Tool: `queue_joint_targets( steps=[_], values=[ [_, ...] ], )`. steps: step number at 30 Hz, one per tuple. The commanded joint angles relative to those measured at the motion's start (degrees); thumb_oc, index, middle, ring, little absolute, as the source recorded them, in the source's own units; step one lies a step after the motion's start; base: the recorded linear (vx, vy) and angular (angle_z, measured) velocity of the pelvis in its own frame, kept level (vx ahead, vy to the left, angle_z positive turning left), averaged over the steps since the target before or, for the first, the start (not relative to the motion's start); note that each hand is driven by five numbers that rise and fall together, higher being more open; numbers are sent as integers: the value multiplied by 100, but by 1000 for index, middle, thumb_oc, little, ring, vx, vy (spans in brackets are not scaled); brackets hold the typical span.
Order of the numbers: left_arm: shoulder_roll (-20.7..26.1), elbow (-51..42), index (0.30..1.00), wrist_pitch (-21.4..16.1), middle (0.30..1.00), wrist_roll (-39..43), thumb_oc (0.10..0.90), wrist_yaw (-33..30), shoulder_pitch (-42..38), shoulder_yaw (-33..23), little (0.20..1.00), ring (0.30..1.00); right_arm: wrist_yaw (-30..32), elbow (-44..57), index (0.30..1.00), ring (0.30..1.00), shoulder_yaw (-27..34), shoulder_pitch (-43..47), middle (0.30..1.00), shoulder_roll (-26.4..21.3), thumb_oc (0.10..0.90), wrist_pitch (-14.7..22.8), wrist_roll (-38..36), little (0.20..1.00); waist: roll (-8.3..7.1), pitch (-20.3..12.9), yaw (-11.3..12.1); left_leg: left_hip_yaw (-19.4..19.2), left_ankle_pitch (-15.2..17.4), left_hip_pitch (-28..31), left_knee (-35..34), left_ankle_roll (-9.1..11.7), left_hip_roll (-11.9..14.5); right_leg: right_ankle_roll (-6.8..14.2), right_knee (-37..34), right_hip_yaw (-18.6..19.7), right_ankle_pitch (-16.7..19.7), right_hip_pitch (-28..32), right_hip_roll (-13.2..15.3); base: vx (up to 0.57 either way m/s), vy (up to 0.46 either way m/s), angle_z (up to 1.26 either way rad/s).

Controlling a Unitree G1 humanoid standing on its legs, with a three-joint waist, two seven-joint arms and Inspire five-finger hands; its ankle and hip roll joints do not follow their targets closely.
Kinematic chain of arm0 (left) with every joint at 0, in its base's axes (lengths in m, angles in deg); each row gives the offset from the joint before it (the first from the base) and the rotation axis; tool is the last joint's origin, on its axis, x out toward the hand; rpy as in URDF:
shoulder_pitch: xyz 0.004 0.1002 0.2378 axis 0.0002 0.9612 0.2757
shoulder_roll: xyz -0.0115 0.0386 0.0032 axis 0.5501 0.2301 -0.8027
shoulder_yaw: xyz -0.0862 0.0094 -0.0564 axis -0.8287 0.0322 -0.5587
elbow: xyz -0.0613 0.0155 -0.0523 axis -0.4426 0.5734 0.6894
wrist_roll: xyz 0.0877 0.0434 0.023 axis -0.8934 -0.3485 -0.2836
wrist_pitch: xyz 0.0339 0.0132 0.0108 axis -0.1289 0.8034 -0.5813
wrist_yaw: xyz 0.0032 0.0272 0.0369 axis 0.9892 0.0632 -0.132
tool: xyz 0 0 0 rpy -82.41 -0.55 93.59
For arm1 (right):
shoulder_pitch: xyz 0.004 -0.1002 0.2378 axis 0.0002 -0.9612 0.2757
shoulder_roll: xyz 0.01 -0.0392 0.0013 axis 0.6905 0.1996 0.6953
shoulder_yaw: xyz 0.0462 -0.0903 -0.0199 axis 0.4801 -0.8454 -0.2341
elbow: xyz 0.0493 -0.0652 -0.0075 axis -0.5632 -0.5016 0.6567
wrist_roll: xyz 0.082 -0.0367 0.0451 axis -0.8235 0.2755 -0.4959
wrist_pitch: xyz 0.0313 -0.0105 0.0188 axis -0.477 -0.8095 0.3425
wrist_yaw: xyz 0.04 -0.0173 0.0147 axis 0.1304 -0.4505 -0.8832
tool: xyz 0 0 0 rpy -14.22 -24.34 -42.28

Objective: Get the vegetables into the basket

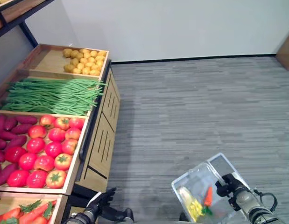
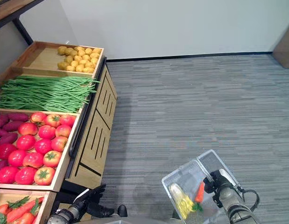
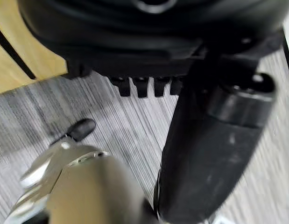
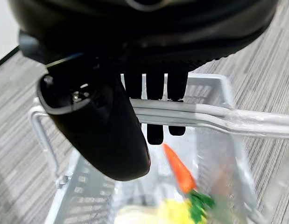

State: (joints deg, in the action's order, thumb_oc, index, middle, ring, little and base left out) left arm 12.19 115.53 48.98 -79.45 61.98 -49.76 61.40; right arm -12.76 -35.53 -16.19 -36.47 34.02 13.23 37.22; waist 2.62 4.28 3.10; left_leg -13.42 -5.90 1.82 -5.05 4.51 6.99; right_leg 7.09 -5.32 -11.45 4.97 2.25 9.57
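My right hand (image 1: 229,183) is shut on the silver handle (image 4: 214,115) of a clear plastic basket (image 1: 193,175), which hangs low at the right over the floor. Inside it lie a small orange carrot (image 4: 178,170) and a white-stemmed Chinese cabbage with yellow leaves. My left hand (image 1: 101,201) is low by the foot of the wooden produce stand (image 1: 101,140), with its fingers relaxed and nothing in them. On the stand's trays are red tomatoes (image 1: 46,149), purple sweet potatoes (image 1: 9,133), green beans (image 1: 51,95), yellow potatoes (image 1: 84,60) and carrots (image 1: 23,212).
The stand fills the left side, with slatted wooden panels facing the aisle. Grey striped floor (image 1: 195,107) stretches to the white back wall. A brown piece of furniture (image 1: 287,49) stands at the far right corner.
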Motion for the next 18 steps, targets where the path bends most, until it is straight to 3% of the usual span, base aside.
queue_joint_targets(
  steps=[1,4,5,7,12,18],
  values=[
    [114,314,1000,-18,1000,-791,900,-475,-336,-11,1000,1000,354,30,300,300,-103,1217,300,-528,400,386,228,300,-297,-61,38,273,86,-241,5,137,66,304,32,-103,92,-93,223,-39,-44,-9],
    [-66,942,1000,46,1000,-1007,900,-700,-464,-219,1000,1000,414,-225,300,300,-145,1388,300,-606,400,371,308,300,-264,3,53,254,66,-276,5,150,83,291,32,-66,99,-165,201,-30,-36,-8],
    [-129,1177,1000,94,1000,-1050,900,-834,-505,-332,1000,1000,459,-216,336,336,-141,1453,336,-637,425,361,290,336,-241,49,52,239,48,-302,5,161,98,282,32,-47,108,-209,187,-20,-23,-5],
    [-181,1356,1000,136,1000,-1153,900,-940,-503,-407,1000,1000,490,-259,1000,1000,-104,1488,1000,-674,900,344,267,1000,-222,72,51,225,36,-319,5,171,115,272,32,-14,110,-247,170,-10,-33,-8],
    [-322,1850,1000,279,1000,-1477,900,-1045,-420,-527,1000,1000,411,-583,1000,1000,-59,1435,1000,-675,900,341,188,1000,-219,118,63,222,16,-297,5,195,178,237,32,4,83,-266,105,29,-41,-4],
    [-359,1924,1000,344,1000,-1308,900,-1051,-416,-685,1000,1000,362,-702,1000,1000,70,1298,1000,-696,900,295,161,1000,-242,96,61,260,23,-268,5,207,188,223,32,-52,38,-206,74,15,-8,0]
  ],
)
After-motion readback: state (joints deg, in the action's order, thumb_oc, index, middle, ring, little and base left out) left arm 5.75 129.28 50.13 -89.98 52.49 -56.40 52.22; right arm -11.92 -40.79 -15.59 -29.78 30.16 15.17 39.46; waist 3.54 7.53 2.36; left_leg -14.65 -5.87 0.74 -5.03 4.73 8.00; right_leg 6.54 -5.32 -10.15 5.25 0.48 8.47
